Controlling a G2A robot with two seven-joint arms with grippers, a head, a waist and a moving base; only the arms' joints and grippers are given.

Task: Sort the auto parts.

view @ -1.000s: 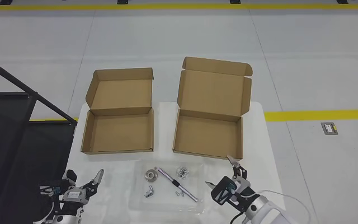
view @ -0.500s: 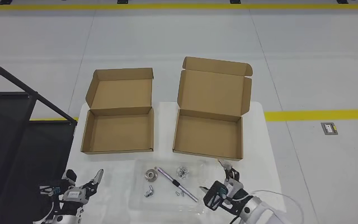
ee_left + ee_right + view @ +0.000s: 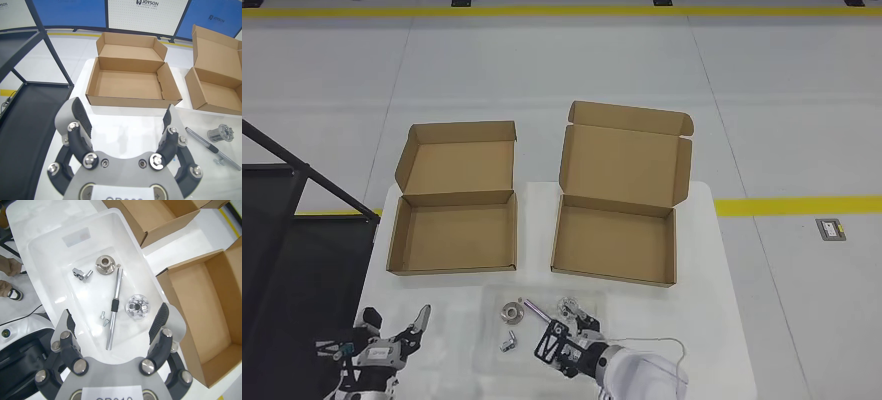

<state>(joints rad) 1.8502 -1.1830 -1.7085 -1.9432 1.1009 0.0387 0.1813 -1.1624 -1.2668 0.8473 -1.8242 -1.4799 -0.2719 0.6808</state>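
We find the metal parts lying in a clear plastic tray at the table's near edge: a slim polished rod with a black sleeve, a round flanged hub, a toothed disc, an angular bracket and two tiny screws. Our right gripper hangs above them, its ribbed black pads spread and empty. Our left gripper, likewise spread, hovers over the smooth white table beside the tray. Beyond stand the left cardboard box and the right cardboard box, both with lids open.

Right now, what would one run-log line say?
right tool: open above clear plastic tray | tray: silver metal rod unsorted | left tool: open, beside tray | brown cardboard boxes: empty
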